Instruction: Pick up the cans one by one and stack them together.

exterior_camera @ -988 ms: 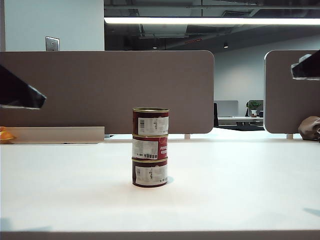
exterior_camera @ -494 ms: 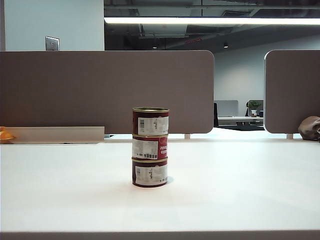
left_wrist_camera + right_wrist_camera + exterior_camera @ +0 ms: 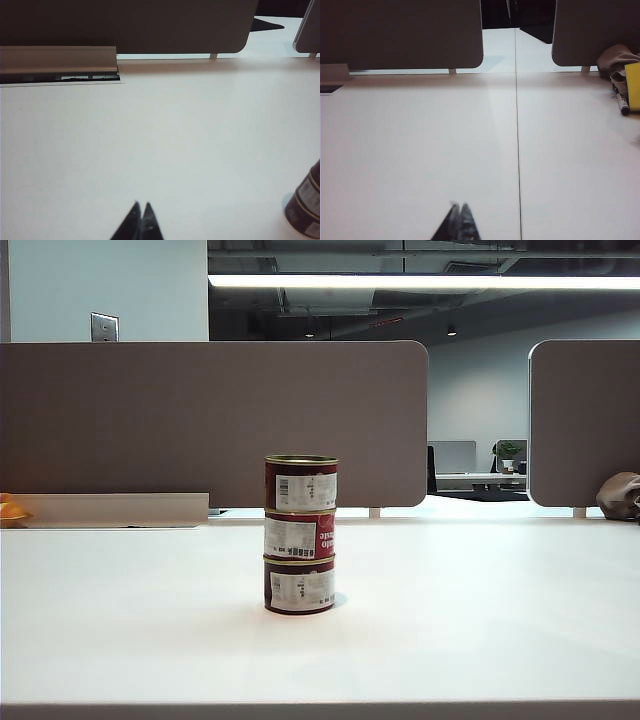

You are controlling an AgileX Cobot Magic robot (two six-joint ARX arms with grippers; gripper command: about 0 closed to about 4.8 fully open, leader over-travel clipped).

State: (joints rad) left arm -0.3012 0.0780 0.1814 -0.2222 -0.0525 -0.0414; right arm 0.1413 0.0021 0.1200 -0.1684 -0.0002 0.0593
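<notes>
Over bare white table point(image 3: 480, 620), both arms sit low and level; left gripper point(image 3: 141, 212) and right gripper point(image 3: 459, 212) are closed, empty, touching nothing, while cans point(image 3: 300, 535) stand stacked at centre

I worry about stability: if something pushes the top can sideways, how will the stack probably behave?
The top can would probably slide or tip off, since it only rests on the middle can's narrow rim. The stack looks tall for its base, so a push up high may topple it. The cans look rigid metal and may roll.
</notes>
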